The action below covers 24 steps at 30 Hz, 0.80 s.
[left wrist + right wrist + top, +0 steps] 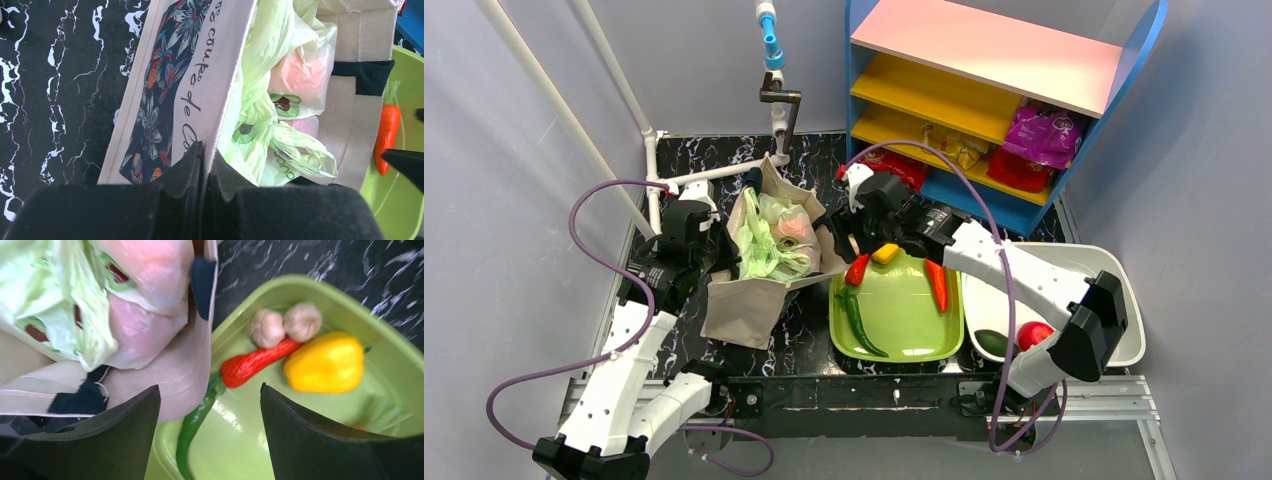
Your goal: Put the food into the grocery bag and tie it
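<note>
We find the pale-green plastic grocery bag (769, 245) (260, 115) (55, 305) sitting crumpled inside the beige canvas tote (749, 310) (165, 90) (170, 370). Its thin film bulges up through the tote's mouth. Through the plastic we make out pinkish rounded food (300, 75) (150, 265), but we cannot tell what kind.

The left gripper (719, 248) (205, 150) is pinched tight on the tote's wall, on the side with the floral print and script lettering, with its fingers meeting over the fabric's top edge. The right gripper (849, 245) (210, 395) hangs with its jaws spread wide and nothing between them. It sits above the spot where the tote's other wall meets the green tray (904, 310) (410, 200) (320, 287).

The tray lies just beside the tote, touching its fabric. In it we see:
- a yellow bell pepper (886, 253) (325, 362)
- a red chilli (857, 269) (255, 365) next to the pepper
- two garlic bulbs (267, 327) against the chilli's far end
- a long green chilli (859, 320) (195, 425) along the tray's left side
- a carrot (938, 285) (387, 132) near its right edge

To the right of the tray, a white tub (1114, 270) holds a dark green item (992, 342) and a red one (1032, 333).

All of this rests on a black marbled table (809, 160) (50, 100). At its far end stands a colourful shelf unit (984, 50) with snack packets (1044, 135) on the lower shelves.
</note>
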Each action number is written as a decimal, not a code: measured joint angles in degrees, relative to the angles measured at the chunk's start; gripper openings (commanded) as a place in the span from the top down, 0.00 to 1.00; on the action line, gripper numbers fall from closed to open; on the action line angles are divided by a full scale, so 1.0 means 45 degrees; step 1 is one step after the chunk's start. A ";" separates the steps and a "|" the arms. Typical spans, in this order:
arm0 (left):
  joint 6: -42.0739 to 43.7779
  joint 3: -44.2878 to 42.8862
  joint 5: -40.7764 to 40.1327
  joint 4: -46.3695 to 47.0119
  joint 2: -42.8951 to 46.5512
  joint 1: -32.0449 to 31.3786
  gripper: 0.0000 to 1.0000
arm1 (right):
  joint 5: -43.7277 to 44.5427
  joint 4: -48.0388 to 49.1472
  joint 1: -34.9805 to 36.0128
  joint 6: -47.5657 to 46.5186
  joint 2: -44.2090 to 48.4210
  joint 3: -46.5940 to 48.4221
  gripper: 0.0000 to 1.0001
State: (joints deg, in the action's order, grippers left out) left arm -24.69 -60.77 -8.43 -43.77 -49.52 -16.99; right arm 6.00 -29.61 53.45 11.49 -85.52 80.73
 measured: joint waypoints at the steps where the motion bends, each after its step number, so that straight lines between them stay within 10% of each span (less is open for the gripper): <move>1: 0.0000 0.0000 0.0019 0.0010 0.0000 0.0000 1.00 | -0.0087 0.0131 -0.0058 0.0209 -0.0044 -0.0335 0.21; 7: 0.0000 0.0005 0.0097 0.0015 0.0019 0.0000 1.00 | -0.0738 0.0947 -0.0219 0.1331 -0.0646 -0.1025 0.31; 10: 0.0000 0.0010 0.0126 0.0019 0.0073 0.0000 1.00 | -0.1083 0.1467 -0.0301 0.1690 -0.1010 -0.1025 0.72; 14: 0.0005 0.0078 0.0170 0.0049 0.0189 0.0000 1.00 | -0.1773 0.1855 -0.0452 0.2152 -0.1627 -0.1015 0.99; 24: 0.0423 -0.0053 0.0369 0.0092 0.0267 -0.0034 1.00 | -0.2506 0.0981 -0.0505 0.2385 -0.1923 0.0865 0.99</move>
State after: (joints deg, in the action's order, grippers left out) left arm -22.79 -61.01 -6.76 -43.35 -48.31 -17.15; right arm -5.28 -25.19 51.18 22.22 -94.17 84.62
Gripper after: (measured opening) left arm 0.054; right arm 0.031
